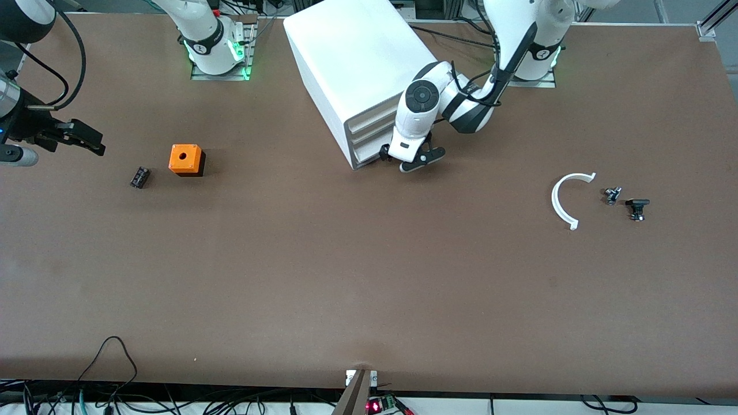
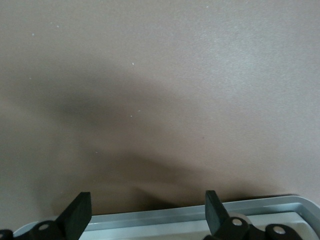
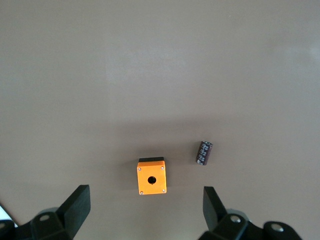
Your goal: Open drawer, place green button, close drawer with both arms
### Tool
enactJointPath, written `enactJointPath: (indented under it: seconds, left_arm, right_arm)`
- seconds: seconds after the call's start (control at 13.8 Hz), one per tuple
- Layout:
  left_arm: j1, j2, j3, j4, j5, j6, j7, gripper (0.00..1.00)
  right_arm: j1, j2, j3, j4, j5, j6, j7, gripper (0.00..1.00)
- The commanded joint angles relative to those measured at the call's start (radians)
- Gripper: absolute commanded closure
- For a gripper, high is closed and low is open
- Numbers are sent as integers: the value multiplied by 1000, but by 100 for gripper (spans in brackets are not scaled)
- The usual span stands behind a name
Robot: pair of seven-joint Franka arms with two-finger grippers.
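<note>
The white box cabinet [image 1: 357, 63] stands near the arms' bases. Its lowest drawer [image 1: 369, 159] looks pushed in. My left gripper [image 1: 403, 158] is open, low at the drawer's front. In the left wrist view the drawer's pale lip [image 2: 200, 216] lies between the open fingers of the left gripper [image 2: 147, 212]. The button [image 1: 637, 207] lies on the table toward the left arm's end, far from both grippers. My right gripper [image 1: 85, 138] is open and empty, up over the right arm's end of the table; the right wrist view shows it [image 3: 145, 207] the same.
An orange cube with a hole [image 1: 185, 159] [image 3: 151, 176] and a small black ribbed block [image 1: 139, 177] [image 3: 204, 152] lie beside the right gripper. A white curved strip [image 1: 567, 199] and a small grey part [image 1: 612, 195] lie beside the button.
</note>
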Motion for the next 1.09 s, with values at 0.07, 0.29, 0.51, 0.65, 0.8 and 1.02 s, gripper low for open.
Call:
enactJointPath:
  seconds: [0.07, 0.29, 0.51, 0.65, 0.8, 1.02]
  left_arm:
    - [-17, -8, -1, -12, -15, 2, 6, 0]
    - [70, -45, 17, 31, -15, 5, 10, 0]
    - [185, -131, 27, 48, -9, -20, 122, 0]
    - [262, -186, 34, 88, -9, -111, 302, 0]
    - [318, -243, 66, 135, -9, -235, 473, 0]
    - [347, -370, 174, 206, -12, -473, 773, 0]
  right_arm:
    - [-7, -23, 4, -27, 5, 14, -19, 0]
    - [-7, -24, 4, -27, 5, 12, -19, 0]
    - [-7, -24, 2, -27, 5, 7, -18, 0]
    - [-7, -23, 2, -25, 5, 11, -18, 0]
    - [-7, -23, 2, -25, 5, 9, -18, 0]
    - [-7, -23, 4, -22, 4, 9, -18, 0]
